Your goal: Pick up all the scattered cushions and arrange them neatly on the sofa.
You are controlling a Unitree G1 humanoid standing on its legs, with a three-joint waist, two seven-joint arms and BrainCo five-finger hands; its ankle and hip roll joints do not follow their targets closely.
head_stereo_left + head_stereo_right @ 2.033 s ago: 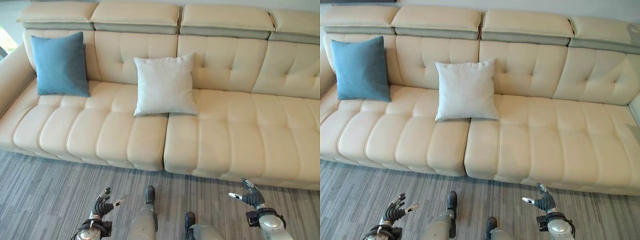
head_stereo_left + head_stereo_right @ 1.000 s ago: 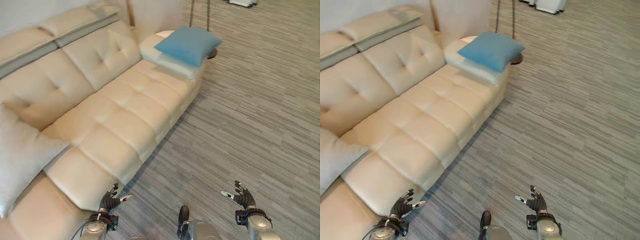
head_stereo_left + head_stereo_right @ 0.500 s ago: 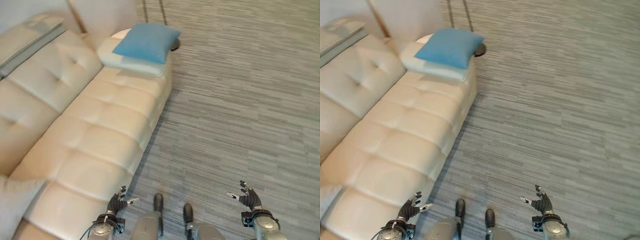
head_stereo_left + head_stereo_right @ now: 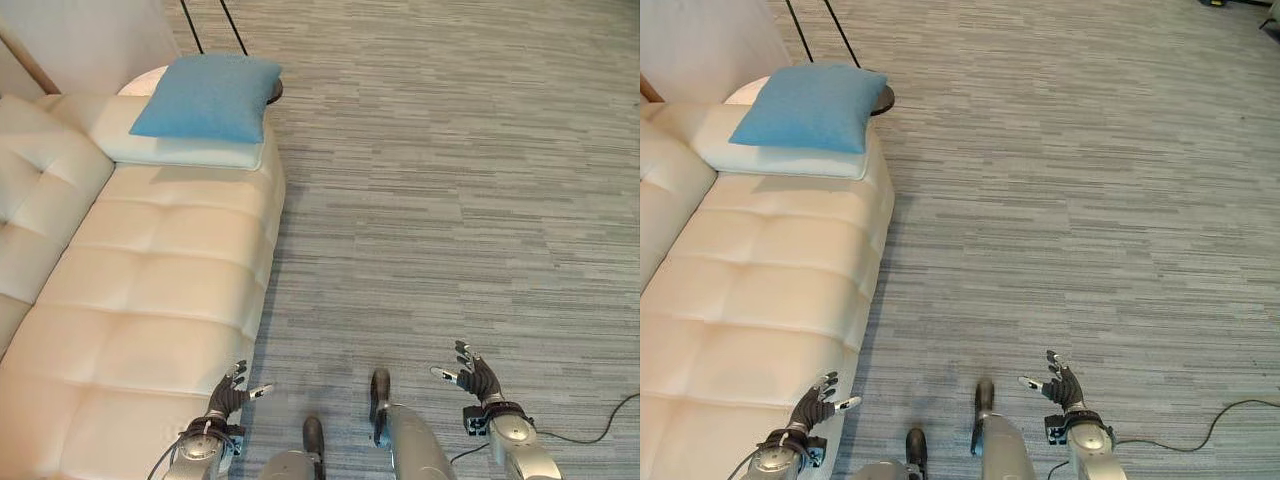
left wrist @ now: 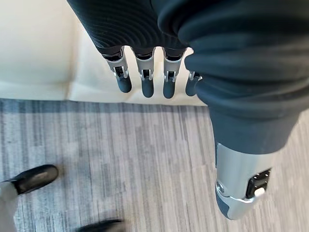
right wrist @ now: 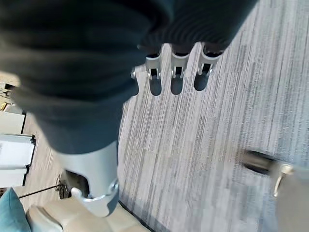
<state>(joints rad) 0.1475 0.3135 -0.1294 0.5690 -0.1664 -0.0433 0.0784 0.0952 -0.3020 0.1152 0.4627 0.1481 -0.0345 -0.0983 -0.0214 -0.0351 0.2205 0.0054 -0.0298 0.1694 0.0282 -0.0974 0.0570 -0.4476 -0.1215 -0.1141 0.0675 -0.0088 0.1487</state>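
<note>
Head stereo views looked down on sofa and floor; wrist views looked closely past fingers.

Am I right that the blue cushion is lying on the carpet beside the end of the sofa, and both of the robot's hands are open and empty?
Not quite: the blue cushion lies on the sofa's armrest end, not on the carpet, as the left eye view shows. The rest holds: the left hand and the right hand are both open and empty.
</note>
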